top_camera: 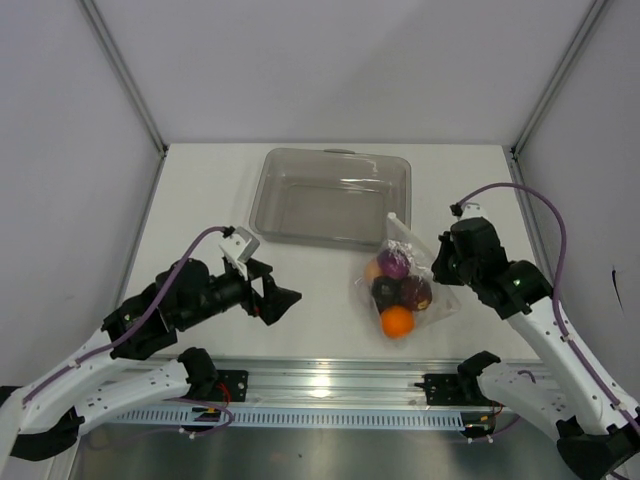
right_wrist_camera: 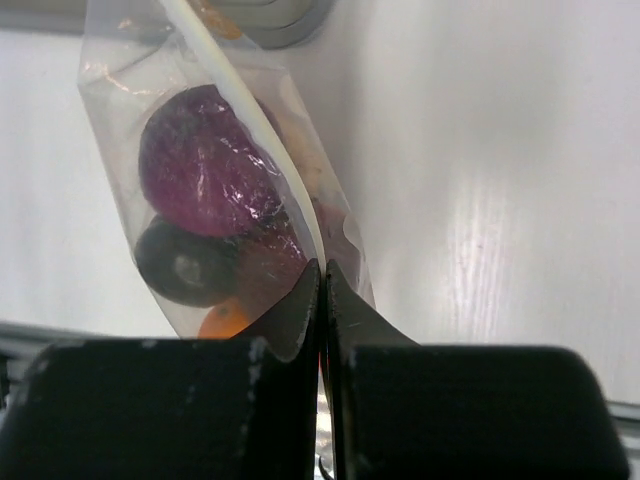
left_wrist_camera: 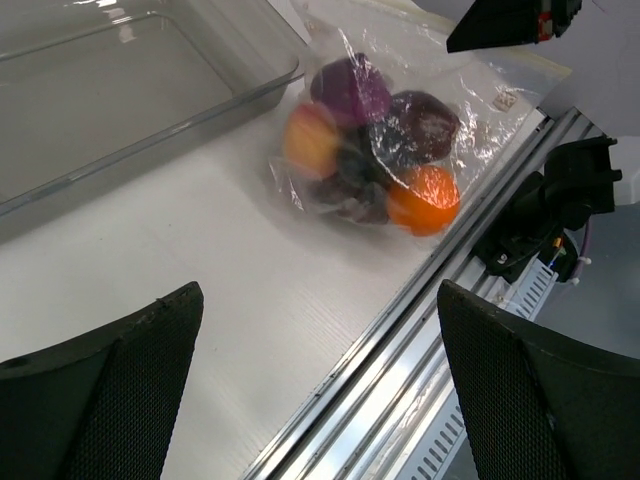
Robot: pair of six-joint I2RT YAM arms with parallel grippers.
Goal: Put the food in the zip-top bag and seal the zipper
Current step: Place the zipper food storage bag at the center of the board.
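Workspace as I see it: aluminium rail (top_camera: 320, 385) along the near edge, white table (top_camera: 200, 200) behind it. Left gripper (top_camera: 278, 290) hangs left of centre, jaws spread wide, nothing in them. Zip-top bag (top_camera: 405, 290) hangs right of centre just past the rail with the food inside: orange (top_camera: 397, 321) nearest, purple ball (top_camera: 396, 263) farthest. Right gripper (right_wrist_camera: 322, 275) is pinched tight on the bag's edge. I can't tell if the zipper (right_wrist_camera: 232, 110) is sealed. Grey tray (top_camera: 335, 153) sits just behind. Pale walls (top_camera: 320, 60) all round.
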